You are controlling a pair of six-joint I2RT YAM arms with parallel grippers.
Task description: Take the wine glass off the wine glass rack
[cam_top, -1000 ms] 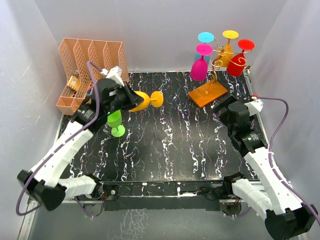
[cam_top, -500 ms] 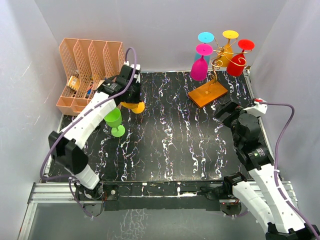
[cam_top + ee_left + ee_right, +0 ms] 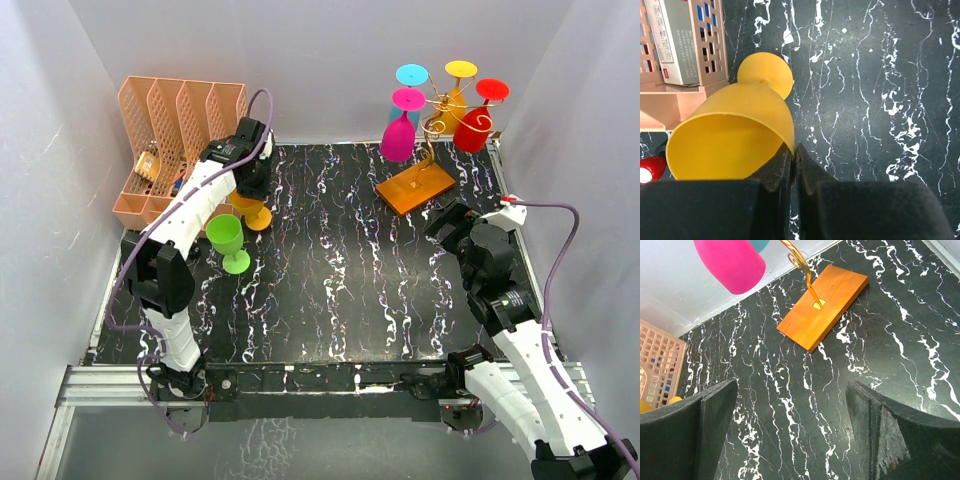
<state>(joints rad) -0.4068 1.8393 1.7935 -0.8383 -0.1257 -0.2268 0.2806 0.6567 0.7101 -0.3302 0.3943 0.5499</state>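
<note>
Standing on the black marbled worktop [image 3: 340, 290], the wine glass rack [image 3: 417, 187] carries several hanging glasses [image 3: 398, 135] upside down. Far left of it is the yellow wine glass [image 3: 735, 130], its rim pinched in the left claw [image 3: 794, 160]. It is probably light, stiff, slick plastic, best gripped at rim or stem. The right claw [image 3: 790, 390] gapes wide near the rack's base.

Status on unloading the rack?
Done: green glass stands on the table, off the rack. In hand: left gripper is shut on the yellow glass rim, beside the organizer; whether its foot is down is unclear. Left: four glasses hang on the rack; right gripper is open and empty near its base.
</note>
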